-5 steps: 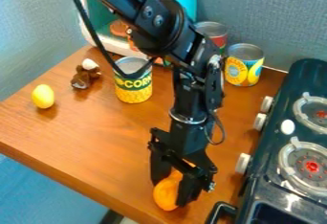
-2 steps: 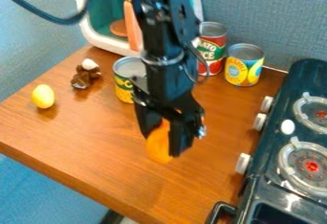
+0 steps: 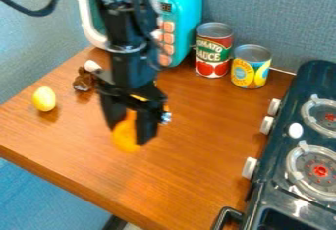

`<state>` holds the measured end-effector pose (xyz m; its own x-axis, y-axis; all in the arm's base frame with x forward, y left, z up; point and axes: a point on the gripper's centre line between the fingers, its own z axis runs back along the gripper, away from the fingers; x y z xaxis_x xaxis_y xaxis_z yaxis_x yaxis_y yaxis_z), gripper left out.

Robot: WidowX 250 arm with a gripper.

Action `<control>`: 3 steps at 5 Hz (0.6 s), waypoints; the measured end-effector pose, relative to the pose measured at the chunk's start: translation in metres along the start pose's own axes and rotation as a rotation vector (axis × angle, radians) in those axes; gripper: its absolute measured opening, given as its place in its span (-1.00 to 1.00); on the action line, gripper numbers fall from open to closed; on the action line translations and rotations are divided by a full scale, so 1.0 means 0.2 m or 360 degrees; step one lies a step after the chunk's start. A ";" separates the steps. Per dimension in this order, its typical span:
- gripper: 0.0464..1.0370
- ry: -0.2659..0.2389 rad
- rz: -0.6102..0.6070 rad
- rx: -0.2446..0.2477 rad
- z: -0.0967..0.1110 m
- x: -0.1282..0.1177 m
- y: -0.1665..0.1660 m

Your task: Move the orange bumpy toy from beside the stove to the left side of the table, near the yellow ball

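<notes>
Near the left end of the table [image 3: 72, 135], you have a yellow egg-shaped piece [image 3: 44, 99] lying on the wood. Just right of it and farther back sits a small brown toy [image 3: 82, 81] with a white top. Next comes your claw [image 3: 128, 133], pointing down over the left-middle of the table, its two fingers parted only by the width of the rounded orange object [image 3: 125, 139] gripped between them. Behind it stands the turquoise toy microwave [image 3: 187, 3], then a red can [image 3: 213, 52], a yellow can [image 3: 250, 69] just beside that, and the dark stove [image 3: 279, 162] at your far right.
</notes>
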<state>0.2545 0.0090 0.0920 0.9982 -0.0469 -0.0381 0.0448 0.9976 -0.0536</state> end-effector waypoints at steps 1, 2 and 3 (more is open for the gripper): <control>0.47 0.0013 0.0192 0.0037 0.02 0.01 0.19; 0.47 0.0074 0.0335 0.0092 0.03 0.01 0.35; 0.47 0.0111 0.0449 0.0126 0.03 0.00 0.46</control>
<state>0.2594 0.1008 0.0930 0.9666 0.2321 -0.1088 -0.2282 0.9725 0.0469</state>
